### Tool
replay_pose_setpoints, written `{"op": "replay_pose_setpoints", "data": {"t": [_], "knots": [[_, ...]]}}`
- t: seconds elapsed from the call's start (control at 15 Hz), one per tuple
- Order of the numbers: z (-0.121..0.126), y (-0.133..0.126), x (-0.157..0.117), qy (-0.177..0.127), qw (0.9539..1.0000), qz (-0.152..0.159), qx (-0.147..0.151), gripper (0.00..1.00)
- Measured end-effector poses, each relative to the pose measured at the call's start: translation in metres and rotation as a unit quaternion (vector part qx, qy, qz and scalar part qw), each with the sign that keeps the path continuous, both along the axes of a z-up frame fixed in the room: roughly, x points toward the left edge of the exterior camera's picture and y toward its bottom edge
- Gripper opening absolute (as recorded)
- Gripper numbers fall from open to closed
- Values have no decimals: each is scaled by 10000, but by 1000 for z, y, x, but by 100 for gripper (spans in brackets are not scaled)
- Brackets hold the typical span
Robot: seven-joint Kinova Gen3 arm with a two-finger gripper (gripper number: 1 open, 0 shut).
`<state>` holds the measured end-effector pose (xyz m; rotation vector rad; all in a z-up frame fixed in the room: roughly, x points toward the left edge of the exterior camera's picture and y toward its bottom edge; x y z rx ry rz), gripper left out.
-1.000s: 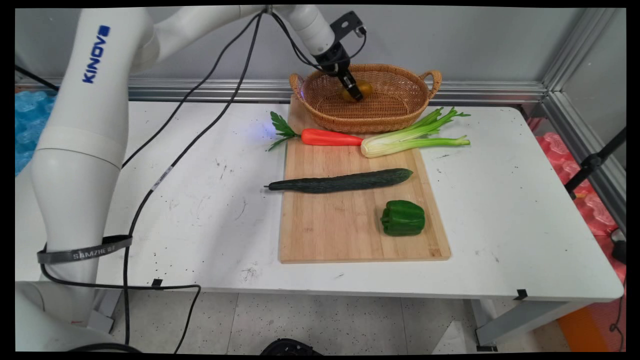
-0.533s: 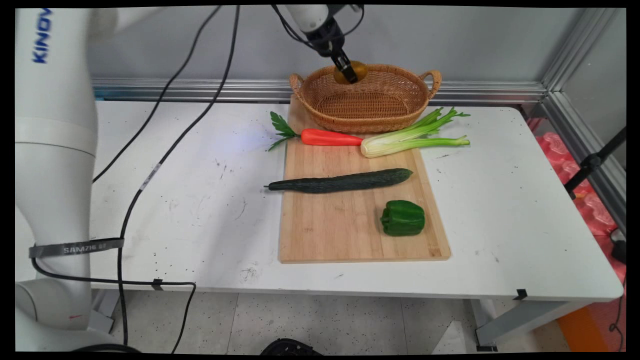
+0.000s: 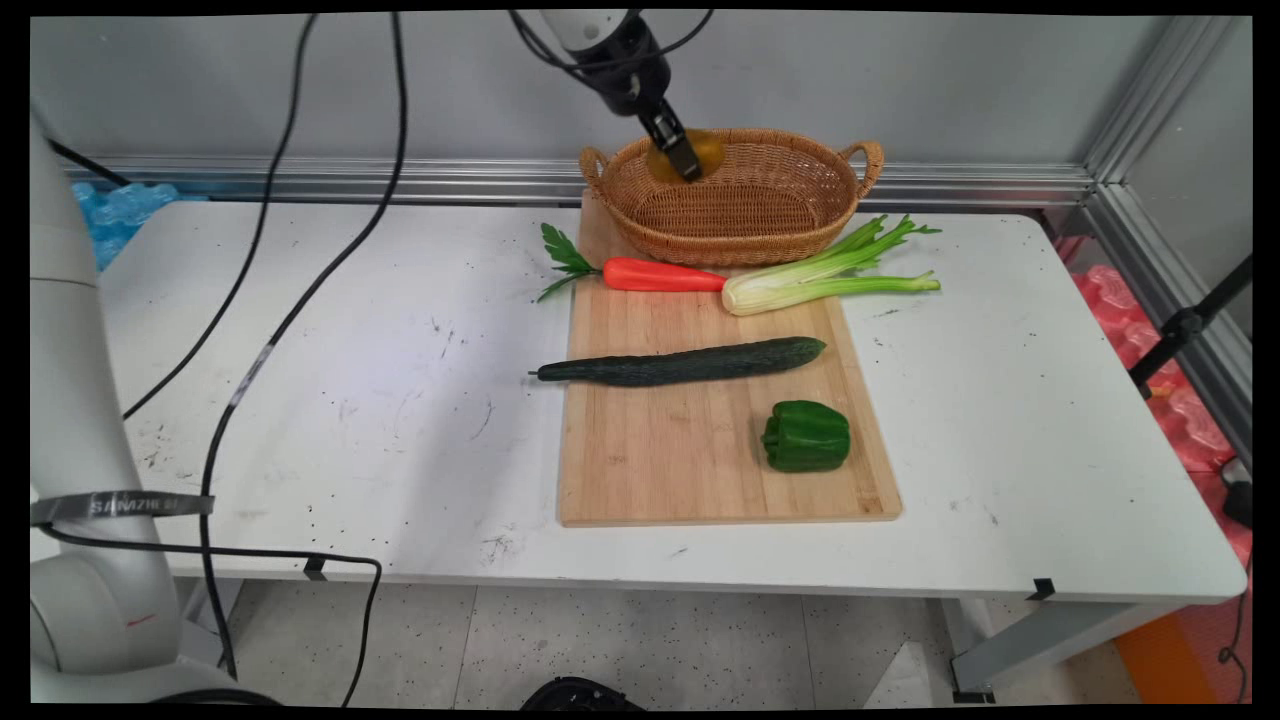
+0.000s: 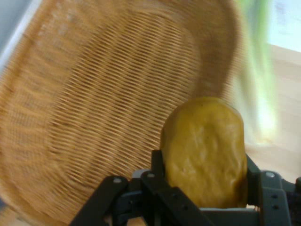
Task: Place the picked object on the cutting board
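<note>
Lumpy yellow-brown potato (image 4: pixel 204 150), oval, smooth-skinned; black two-finger gripper (image 3: pixel 684 165) pinching it above woven wicker basket (image 3: pixel 770 215).

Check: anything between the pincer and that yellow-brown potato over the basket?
Nothing visible. The pincer is shut on the potato, held above the wicker basket, toward its left side.
</note>
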<state>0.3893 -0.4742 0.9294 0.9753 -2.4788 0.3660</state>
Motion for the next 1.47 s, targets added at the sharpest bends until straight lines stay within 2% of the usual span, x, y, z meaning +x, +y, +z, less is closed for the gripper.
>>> {"op": "replay_pose_setpoints", "data": {"t": [0.47, 0.87, 1.13, 1.47], "knots": [[15, 94, -24, 58, 9989, -236, 406, 0], [6, 154, -42, 28, 9962, -474, 732, 0], [-15, 178, -54, -77, 9943, -496, 943, 0], [-52, 184, -69, -279, 9929, -496, 1043, 0]]}}
